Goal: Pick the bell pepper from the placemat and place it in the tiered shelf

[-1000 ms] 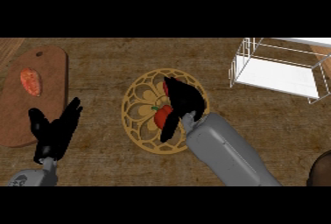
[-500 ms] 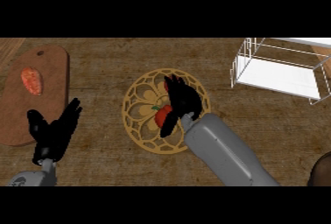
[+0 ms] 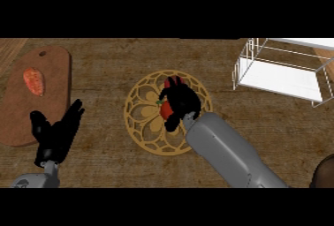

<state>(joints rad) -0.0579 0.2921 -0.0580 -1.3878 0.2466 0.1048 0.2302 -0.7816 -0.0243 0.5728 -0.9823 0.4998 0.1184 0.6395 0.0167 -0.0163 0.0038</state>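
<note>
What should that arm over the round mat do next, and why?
Probably lift. The right hand looks curled round the red bell pepper, which sits low over the round placemat, while the tiered shelf stands off toward the upper right. Raising it first should clear the mat before carrying it across.

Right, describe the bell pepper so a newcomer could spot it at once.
Start at the round gold placemat in the middle of the wooden counter. The bell pepper sits near its centre, mostly hidden under the black right hand. It is red with a green stem, unlike the orange piece on the cutting board at left.
</note>
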